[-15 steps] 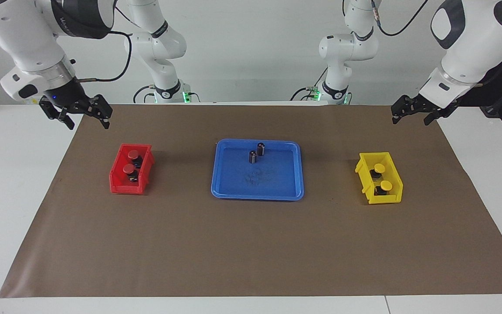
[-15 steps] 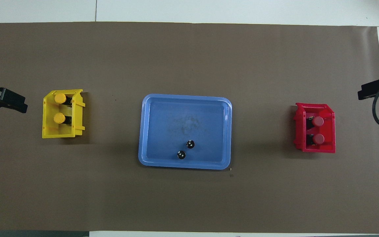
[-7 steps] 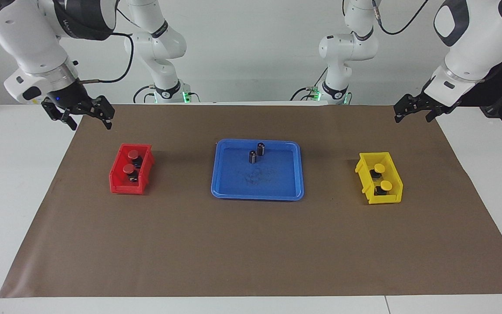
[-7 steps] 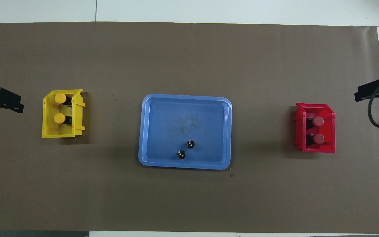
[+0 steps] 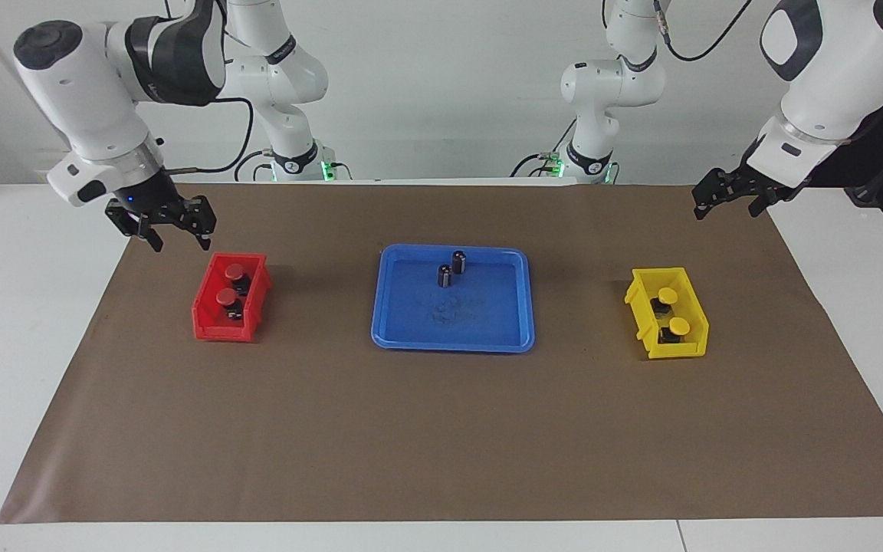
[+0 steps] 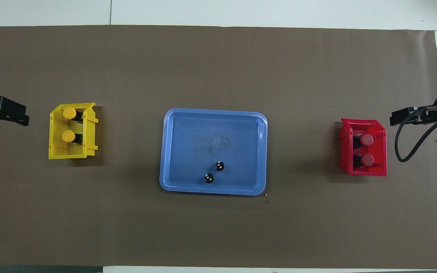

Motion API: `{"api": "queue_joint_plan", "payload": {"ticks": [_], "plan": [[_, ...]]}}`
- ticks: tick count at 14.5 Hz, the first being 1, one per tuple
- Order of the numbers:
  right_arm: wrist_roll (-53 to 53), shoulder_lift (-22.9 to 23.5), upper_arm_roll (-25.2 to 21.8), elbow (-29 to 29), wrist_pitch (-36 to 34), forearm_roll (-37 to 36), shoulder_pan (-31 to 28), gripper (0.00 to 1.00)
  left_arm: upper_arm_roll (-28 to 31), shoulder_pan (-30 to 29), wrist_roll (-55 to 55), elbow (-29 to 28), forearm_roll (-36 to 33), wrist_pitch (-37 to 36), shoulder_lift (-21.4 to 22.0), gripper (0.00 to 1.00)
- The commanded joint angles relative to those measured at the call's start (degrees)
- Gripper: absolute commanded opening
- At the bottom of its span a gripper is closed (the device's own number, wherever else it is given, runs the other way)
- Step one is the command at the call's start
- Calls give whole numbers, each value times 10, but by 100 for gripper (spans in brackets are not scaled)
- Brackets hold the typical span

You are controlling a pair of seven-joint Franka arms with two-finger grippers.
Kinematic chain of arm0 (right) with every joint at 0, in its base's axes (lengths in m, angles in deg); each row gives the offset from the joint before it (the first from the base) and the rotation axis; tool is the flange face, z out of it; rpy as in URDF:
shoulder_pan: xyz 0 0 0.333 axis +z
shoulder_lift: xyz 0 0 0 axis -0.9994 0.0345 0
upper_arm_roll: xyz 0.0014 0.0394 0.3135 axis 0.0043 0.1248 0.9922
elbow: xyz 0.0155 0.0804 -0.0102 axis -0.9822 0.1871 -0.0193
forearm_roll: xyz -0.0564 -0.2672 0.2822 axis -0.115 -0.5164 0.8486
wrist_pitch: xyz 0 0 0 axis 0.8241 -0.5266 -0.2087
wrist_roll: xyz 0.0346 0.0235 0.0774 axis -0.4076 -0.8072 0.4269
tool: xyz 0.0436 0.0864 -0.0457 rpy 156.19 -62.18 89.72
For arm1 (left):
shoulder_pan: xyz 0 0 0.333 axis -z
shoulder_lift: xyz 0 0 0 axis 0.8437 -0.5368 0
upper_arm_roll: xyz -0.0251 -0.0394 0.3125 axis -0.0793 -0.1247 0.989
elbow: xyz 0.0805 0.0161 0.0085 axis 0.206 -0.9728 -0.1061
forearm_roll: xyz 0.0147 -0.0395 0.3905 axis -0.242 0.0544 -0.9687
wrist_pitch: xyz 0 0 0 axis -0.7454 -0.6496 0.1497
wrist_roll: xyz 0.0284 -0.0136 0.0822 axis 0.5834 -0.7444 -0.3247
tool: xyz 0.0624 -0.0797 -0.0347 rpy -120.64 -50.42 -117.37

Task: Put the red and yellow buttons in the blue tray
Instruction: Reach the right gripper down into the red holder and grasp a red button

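Observation:
Two red buttons (image 5: 235, 271) (image 6: 366, 140) sit in the red bin (image 5: 211, 326) (image 6: 362, 172). Two yellow buttons (image 5: 667, 295) (image 6: 69, 113) sit in the yellow bin (image 5: 675, 351) (image 6: 66, 154). The blue tray (image 5: 487, 322) (image 6: 188, 144) lies mid-mat between the bins and holds no button. My right gripper (image 5: 178, 239) (image 6: 402, 116) is open and empty, raised over the mat at the red bin's corner. My left gripper (image 5: 725, 205) (image 6: 11, 115) is open and empty, raised over the mat's edge beside the yellow bin.
Two capless dark cylinders (image 5: 459, 261) (image 6: 219, 165) stand in the tray on its side nearer the robots. A brown mat (image 5: 441, 429) covers the table. The right arm's black cable (image 6: 404, 144) hangs beside the red bin.
My right gripper has moved in and down toward the red bin. My left gripper has barely shifted. Buttons, bins and tray have not moved.

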Motion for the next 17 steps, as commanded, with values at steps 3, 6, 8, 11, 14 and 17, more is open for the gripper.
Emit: {"api": "queue_joint_plan", "payload": {"ticks": [3, 6, 8, 11, 14, 17], "plan": [[-5, 21, 4, 91, 126, -1, -2, 74, 7, -7, 23, -16, 7, 15, 13, 100], [-4, 42, 4, 131, 196, -1, -2, 70, 5, 0, 16, -15, 7, 21, 13, 100], [-3, 46, 4, 152, 222, -1, -2, 68, 4, 1, 19, -19, 7, 31, 13, 100], [-1, 41, 4, 175, 243, -1, -2, 66, 4, 2, 19, -24, 7, 33, 16, 100], [1, 45, 4, 186, 247, -1, -6, 65, 4, 2, 22, -35, 7, 42, 19, 100], [2, 42, 4, 198, 257, -1, -8, 65, 4, 2, 21, -48, 7, 64, 25, 100]]}}
